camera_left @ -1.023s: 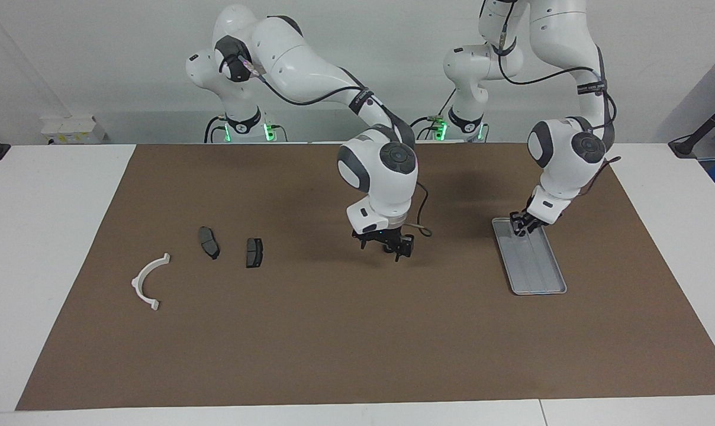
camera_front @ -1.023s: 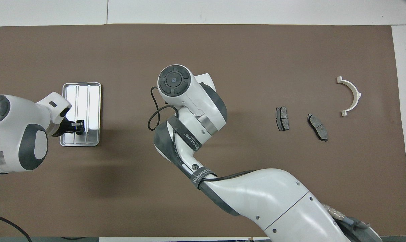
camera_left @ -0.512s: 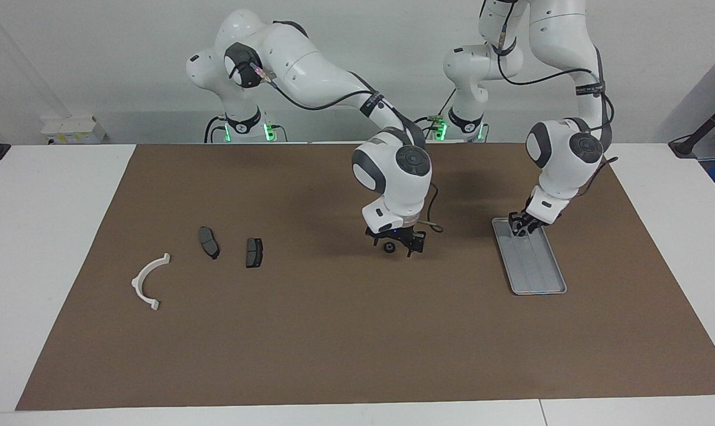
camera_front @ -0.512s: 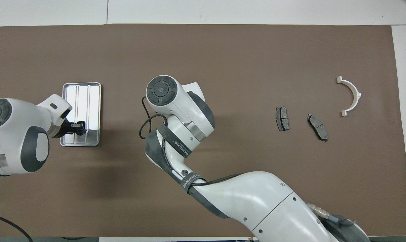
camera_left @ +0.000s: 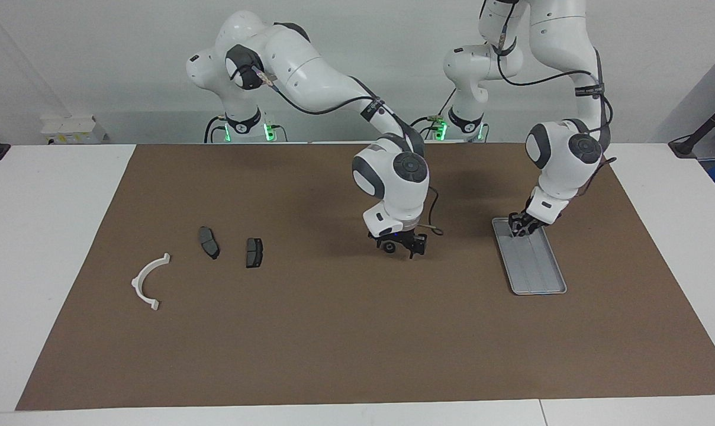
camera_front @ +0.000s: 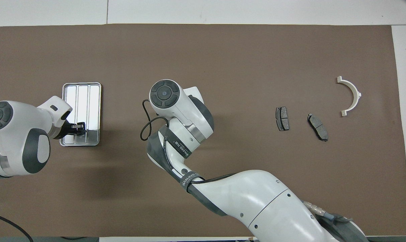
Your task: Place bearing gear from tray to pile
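while the left gripper point(camera_left: 518, 229) dips into the tray point(camera_left: 541, 278) at the end nearest the robots, its claw state cannot be told | right gripper point(camera_left: 400, 247) spread, over the brown mat point(camera_left: 334, 331), small dark round part point(camera_left: 388, 247) at its tips | pile point(camera_left: 206, 254) near the right arm's end

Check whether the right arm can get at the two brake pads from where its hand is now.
Probably yes: the right hand hangs over bare mat, nothing lies between it and the brake pads, and the left hand is over the tray.
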### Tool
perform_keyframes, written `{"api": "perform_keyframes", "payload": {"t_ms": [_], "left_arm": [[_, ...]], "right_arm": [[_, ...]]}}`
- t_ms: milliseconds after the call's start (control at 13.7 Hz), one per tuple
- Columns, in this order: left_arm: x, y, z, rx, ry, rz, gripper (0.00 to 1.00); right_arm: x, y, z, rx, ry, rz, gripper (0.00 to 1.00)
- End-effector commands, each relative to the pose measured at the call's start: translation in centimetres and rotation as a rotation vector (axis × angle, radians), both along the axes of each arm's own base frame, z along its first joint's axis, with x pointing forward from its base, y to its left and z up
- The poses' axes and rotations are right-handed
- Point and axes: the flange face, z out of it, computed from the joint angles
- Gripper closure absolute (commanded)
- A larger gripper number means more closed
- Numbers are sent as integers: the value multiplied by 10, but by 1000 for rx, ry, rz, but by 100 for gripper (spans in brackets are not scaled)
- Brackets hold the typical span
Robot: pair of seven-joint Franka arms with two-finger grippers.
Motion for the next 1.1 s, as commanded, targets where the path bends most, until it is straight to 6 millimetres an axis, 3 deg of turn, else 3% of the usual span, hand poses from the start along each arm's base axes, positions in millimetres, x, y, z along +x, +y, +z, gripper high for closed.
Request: {"api": "perform_keyframes", "payload": {"t_ms": [0, 73, 292, 585, 731, 950, 1023], "left_arm": [[-3, 1, -4, 4, -11, 11, 89], [-3, 0, -4, 4, -5, 10, 97], [1, -4, 4, 4, 18, 28, 100], [15, -10, 51, 9, 58, 85, 100], [16, -11, 67, 6, 66, 92, 100], [15, -14, 72, 8, 70, 145, 100], [16, -24, 73, 8, 67, 156, 100]], "right_arm": [[-5, -2, -8, 16, 15, 26, 0], [-6, -1, -7, 17, 22, 28, 1], [-5, -4, -5, 16, 33, 24, 10], [-3, -5, -4, 31, 42, 9, 44], [-3, -6, -4, 31, 44, 7, 49], [0, -8, -3, 33, 40, 4, 69], [0, -8, -3, 33, 40, 4, 79]]}}
